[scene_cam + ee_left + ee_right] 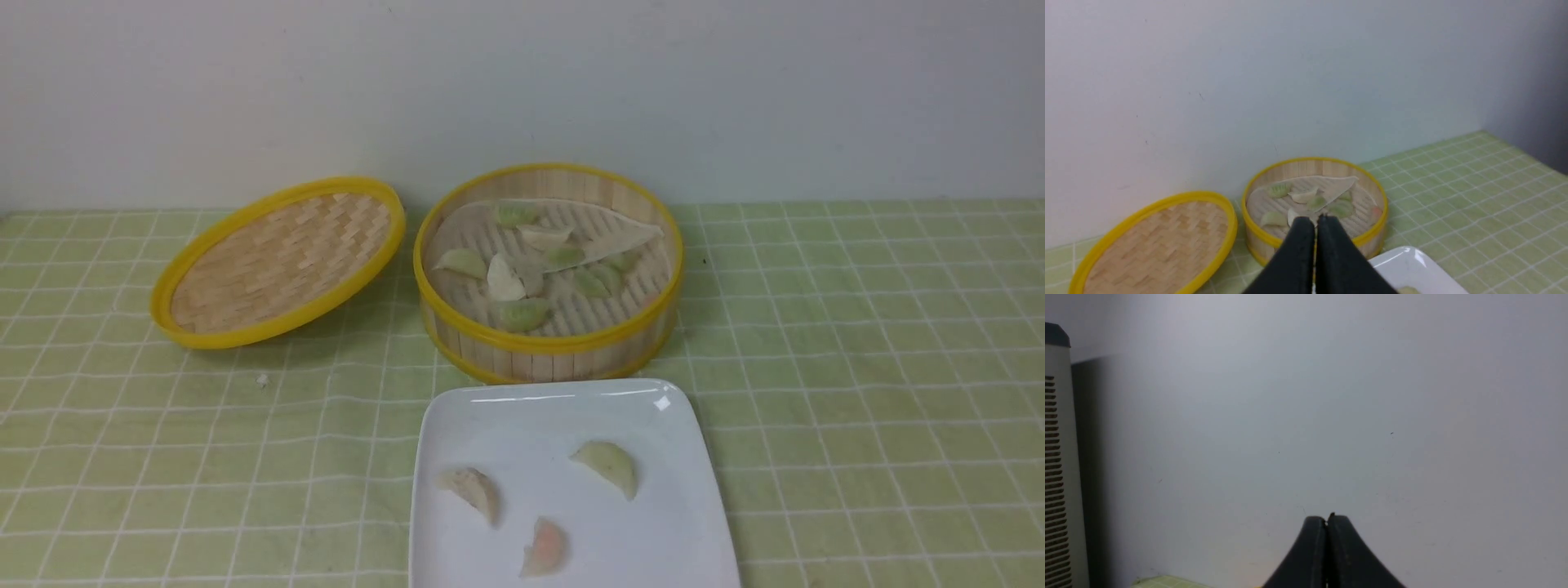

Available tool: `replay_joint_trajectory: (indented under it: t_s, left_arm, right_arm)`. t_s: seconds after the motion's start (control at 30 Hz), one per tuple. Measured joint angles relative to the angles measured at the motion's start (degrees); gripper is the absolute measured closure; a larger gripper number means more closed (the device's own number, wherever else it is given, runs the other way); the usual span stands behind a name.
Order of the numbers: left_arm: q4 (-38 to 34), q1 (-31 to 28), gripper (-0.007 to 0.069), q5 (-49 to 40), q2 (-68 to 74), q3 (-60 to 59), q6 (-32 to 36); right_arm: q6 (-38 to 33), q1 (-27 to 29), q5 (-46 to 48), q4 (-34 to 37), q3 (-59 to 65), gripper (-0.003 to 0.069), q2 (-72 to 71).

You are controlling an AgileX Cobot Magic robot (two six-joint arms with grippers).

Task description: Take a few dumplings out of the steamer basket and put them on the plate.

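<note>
The steamer basket (549, 343) stands at the table's middle, with several green and off-white dumplings (522, 314) on its folded liner. Right in front of it lies the white plate (678, 523), holding three dumplings: an off-white one (471, 488), a pale green one (609, 464) and a pinkish-orange one (544, 547). Neither arm shows in the front view. In the left wrist view my left gripper (1315, 221) is shut and empty, held back from the steamer basket (1372, 237) with the plate's corner (1412, 269) beside it. My right gripper (1326, 520) is shut and empty, facing a bare wall.
The woven yellow-rimmed lid (277, 263) leans tilted to the left of the basket. A green checked cloth (857, 367) covers the table up to a white wall. A small crumb (262, 380) lies on the cloth. A slatted grey appliance (1057, 465) stands beside the wall in the right wrist view.
</note>
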State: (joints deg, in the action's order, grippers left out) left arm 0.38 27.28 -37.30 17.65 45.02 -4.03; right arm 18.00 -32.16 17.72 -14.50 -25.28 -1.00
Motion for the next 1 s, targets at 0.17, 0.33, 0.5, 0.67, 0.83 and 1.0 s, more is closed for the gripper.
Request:
replay_joint_trajectory:
  t_s: [0.17,0.33,0.5,0.67,0.83,1.0]
  left_arm:
    - [0.0,0.0,0.0631,0.01,-3.71,-2.35,0.0]
    - [0.92,0.0,0.0631,-0.07,-4.05,-2.49,0.7]
    - [2.44,0.0,0.0631,0.4,-4.11,-3.78,0.71]
    - [1.04,-6.44,0.0631,6.61,-7.76,-13.01,1.17]
    - [-1.85,-16.4,0.0631,14.84,-13.42,-26.09,3.32]
    - [-3.65,-24.18,0.0631,20.57,-18.04,-39.73,4.03]
  right_arm:
    - [0.0,0.0,0.0,0.0,0.0,0.0673,0.0]
    - [0.0,0.0,0.11,0.0,0.0,0.0673,0.0]
    - [0.0,0.0,0.11,-0.05,0.0,0.0673,0.0]
    - [0.0,0.0,0.11,-0.05,0.0,0.0673,0.0]
    - [0.0,0.0,0.16,-0.05,0.0,0.0673,0.0]
    - [0.0,0.0,0.21,-0.05,0.0,0.0673,0.0]
